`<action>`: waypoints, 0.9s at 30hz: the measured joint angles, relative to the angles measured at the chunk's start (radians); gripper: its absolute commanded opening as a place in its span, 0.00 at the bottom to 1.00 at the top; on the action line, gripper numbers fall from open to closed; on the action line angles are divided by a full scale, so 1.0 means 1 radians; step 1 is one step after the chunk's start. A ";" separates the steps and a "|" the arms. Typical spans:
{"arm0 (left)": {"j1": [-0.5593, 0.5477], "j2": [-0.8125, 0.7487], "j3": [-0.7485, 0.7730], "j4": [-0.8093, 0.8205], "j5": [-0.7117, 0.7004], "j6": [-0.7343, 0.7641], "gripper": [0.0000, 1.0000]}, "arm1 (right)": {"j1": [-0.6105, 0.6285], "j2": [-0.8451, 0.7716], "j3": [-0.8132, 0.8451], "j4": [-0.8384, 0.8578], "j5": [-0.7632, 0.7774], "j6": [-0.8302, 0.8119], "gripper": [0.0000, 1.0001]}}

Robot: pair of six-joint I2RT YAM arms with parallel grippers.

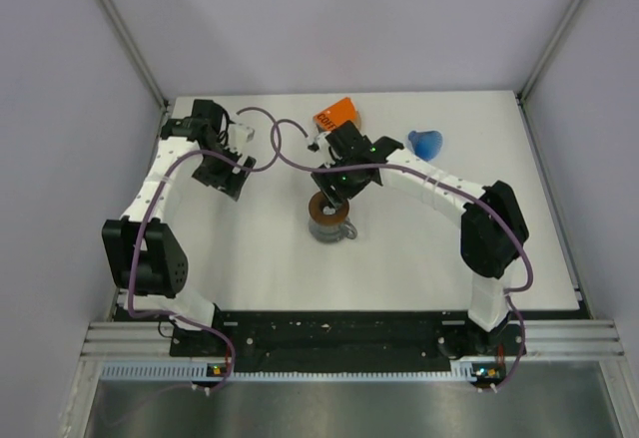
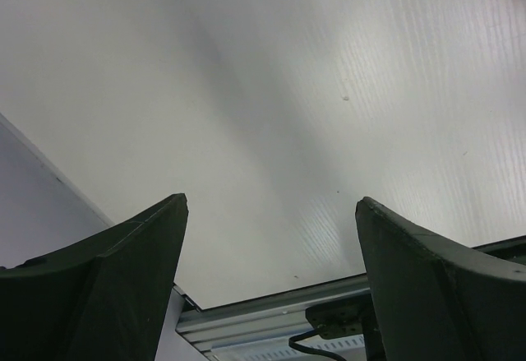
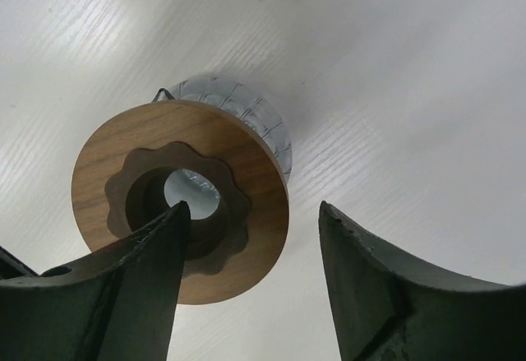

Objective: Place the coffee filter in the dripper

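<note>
The small bright blue ribbed plastic dripper (image 1: pixel 425 143) sat seemingly unfilled on the white table (image 1: pixel 250 268), far right, well apart from the left claw (image 2: pixel 271 205) and right claw (image 3: pixel 252 213), both spread and empty; no coffee filter showed.

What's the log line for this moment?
left hand open, empty | right hand open above wooden ring on pitcher | dripper back right | filter unseen

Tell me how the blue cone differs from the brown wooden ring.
The blue cone is bright and tapering; the wooden ring is flat and brown, with a scalloped hole. The cone rests alone on the table towards the far right; the ring sits on top of the clear pitcher mid-table. Both are round, and neither is gripped.
</note>
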 measured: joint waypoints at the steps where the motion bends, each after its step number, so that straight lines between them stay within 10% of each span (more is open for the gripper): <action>1: 0.000 0.000 0.000 0.000 0.006 0.000 0.89 | 0.000 0.000 0.006 -0.007 0.000 -0.006 0.68; 10: 0.000 0.000 0.011 -0.003 0.050 -0.014 0.88 | -0.058 -0.043 0.102 -0.019 -0.006 -0.017 0.71; 18: 0.000 0.000 0.015 -0.003 0.096 -0.017 0.88 | -0.458 -0.227 -0.054 0.227 0.076 0.129 0.92; 27: -0.004 0.000 0.015 -0.004 0.126 -0.019 0.88 | -0.649 0.033 0.026 0.383 0.016 0.207 0.78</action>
